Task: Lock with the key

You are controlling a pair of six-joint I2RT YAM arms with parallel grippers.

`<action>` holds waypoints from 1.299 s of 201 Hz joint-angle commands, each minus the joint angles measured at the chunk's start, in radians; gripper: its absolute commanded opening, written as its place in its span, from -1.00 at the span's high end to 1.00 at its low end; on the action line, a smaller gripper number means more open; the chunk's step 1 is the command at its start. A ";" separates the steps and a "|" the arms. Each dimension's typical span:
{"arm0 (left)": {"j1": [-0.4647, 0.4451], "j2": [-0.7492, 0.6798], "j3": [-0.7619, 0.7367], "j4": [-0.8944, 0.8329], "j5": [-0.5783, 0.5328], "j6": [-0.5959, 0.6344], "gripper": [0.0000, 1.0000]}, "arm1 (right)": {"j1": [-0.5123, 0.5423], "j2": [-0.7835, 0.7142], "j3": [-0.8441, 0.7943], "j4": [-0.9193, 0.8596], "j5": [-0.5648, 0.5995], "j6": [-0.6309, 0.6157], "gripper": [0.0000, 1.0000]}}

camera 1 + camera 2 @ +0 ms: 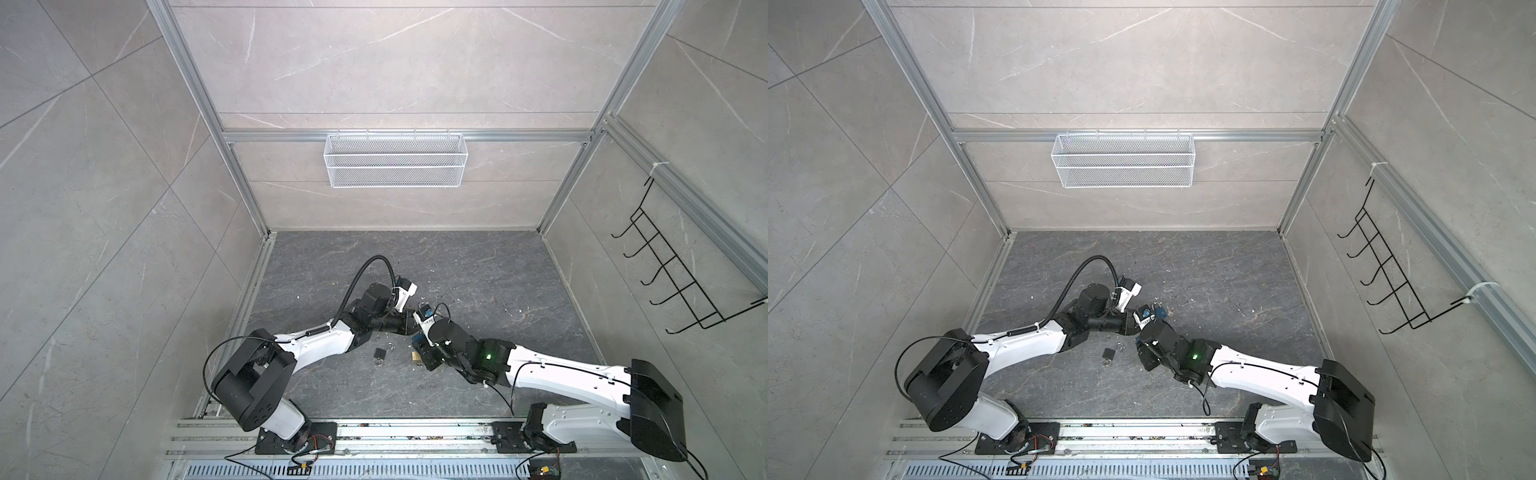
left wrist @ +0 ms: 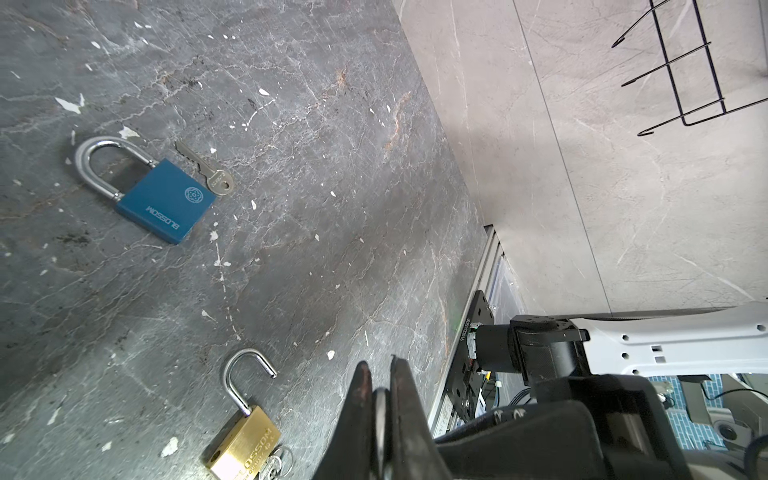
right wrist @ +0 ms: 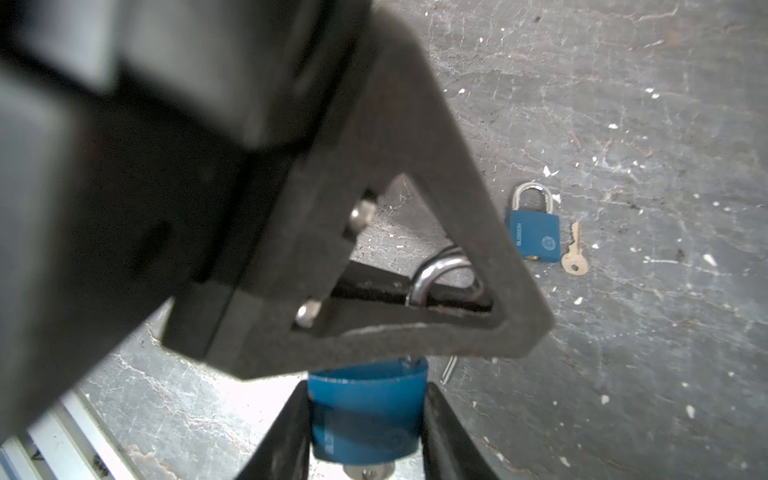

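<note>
In both top views the left arm is leaning in from its base on the near rail. Its white forearm is lying low over the floor toward the middle, and its wrist is bent so that the left gripper (image 1: 409, 329) is pointing sideways at the right arm. The right arm is lying stretched from the other end of the rail with its wrist folded over. The right gripper (image 1: 424, 356) is hanging just above the brass padlock (image 1: 414, 356), of which only a sliver is showing. A black padlock (image 1: 379, 354) is lying near the brass padlock, on the left arm's side. From the left wrist camera I am seeing the left gripper (image 2: 380, 399) clenching a thin silver bar near the brass padlock (image 2: 245, 440), which is lying flat with its shackle swung open. A spare blue padlock (image 2: 160, 199) is lying well apart from the brass padlock, with a loose key (image 2: 208, 174) just beside it. From the right wrist camera, the right gripper (image 3: 368, 386) is grasping the gripped blue padlock (image 3: 368, 411) by both sides of its body. The left gripper is closing across that lock's silver shackle (image 3: 424, 276). A scrap of silver is showing under the body, too cropped to tell what it is.
</note>
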 commanded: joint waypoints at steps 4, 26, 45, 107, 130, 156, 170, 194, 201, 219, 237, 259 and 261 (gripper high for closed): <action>0.005 -0.078 0.020 -0.024 -0.085 -0.009 1.00 | -0.011 -0.086 0.007 0.096 0.021 0.016 -0.26; 0.005 -0.139 0.006 0.006 -0.182 -0.079 1.00 | -0.038 -0.160 -0.025 0.128 0.007 0.035 -0.35; 0.005 -0.182 -0.030 0.108 -0.230 -0.188 1.00 | -0.048 -0.236 -0.064 0.170 -0.005 0.035 -0.33; 0.009 -0.222 -0.051 0.221 -0.295 -0.602 1.00 | -0.056 -0.342 -0.153 0.339 0.092 -0.210 -0.08; 0.009 -0.223 0.004 0.119 -0.290 -0.676 1.00 | -0.056 -0.327 -0.211 0.520 0.080 -0.338 -0.08; 0.015 -0.244 -0.036 0.176 -0.308 -0.783 1.00 | -0.080 -0.311 -0.180 0.511 0.024 -0.371 -0.02; 0.029 -0.245 -0.049 0.212 -0.289 -0.814 1.00 | -0.113 -0.318 -0.185 0.530 -0.093 -0.401 0.02; 0.046 -0.226 -0.074 0.284 -0.265 -0.889 1.00 | -0.168 -0.296 -0.196 0.576 -0.160 -0.374 0.03; 0.048 -0.220 -0.082 0.306 -0.262 -0.902 1.00 | -0.188 -0.287 -0.196 0.583 -0.202 -0.359 0.03; 0.049 -0.203 -0.089 0.337 -0.246 -0.916 1.00 | -0.207 -0.259 -0.173 0.565 -0.268 -0.343 0.05; 0.049 -0.187 -0.098 0.387 -0.234 -0.938 1.00 | -0.208 -0.223 -0.153 0.553 -0.278 -0.337 0.13; 0.049 -0.176 -0.094 0.410 -0.209 -0.947 1.00 | -0.212 -0.199 -0.146 0.554 -0.267 -0.322 0.26; 0.049 -0.176 -0.094 0.412 -0.206 -0.947 1.00 | -0.212 -0.197 -0.145 0.554 -0.264 -0.320 0.28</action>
